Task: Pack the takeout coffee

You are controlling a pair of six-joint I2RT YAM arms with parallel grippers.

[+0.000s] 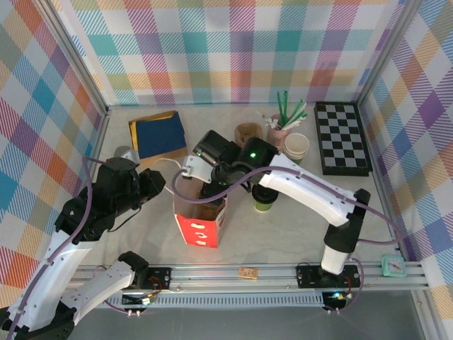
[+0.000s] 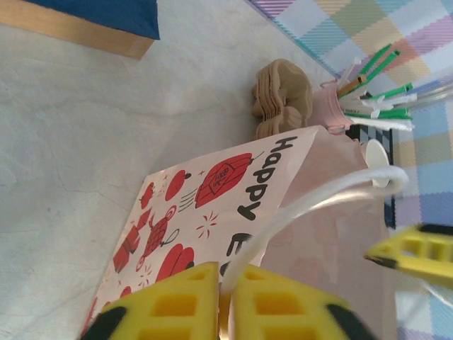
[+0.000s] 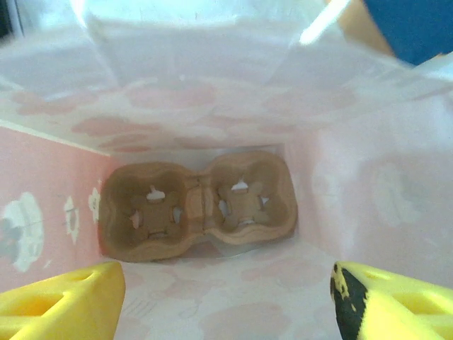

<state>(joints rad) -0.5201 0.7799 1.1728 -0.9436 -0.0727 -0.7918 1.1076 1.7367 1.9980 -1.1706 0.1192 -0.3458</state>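
currently, item by item:
- coffee (image 1: 263,201): green cup standing on the surface (image 1: 141,234) just right of the bag (image 1: 202,228), partly under the right arm (image 1: 311,191); not yet packed.
- bag: upright, mouth open; a two-cup carrier (image 3: 198,209) lies flat on its bottom, both wells vacant.
- left end effector (image 2: 225,287): clenched on the bag's white handle (image 2: 311,202), the cord running between its pads.
- right end effector (image 3: 226,301): released, fingers wide apart, nothing between them, poised over the bag mouth and looking down at the carrier.
- hazards, as judged: the bag probably sags or tips if the handle grip slackens, since nothing else appears to brace it; the right fingers may snag the paper rim or handle on the way out; the arm, swinging toward the coffee, could knock it over, as the cup stands close beneath it.
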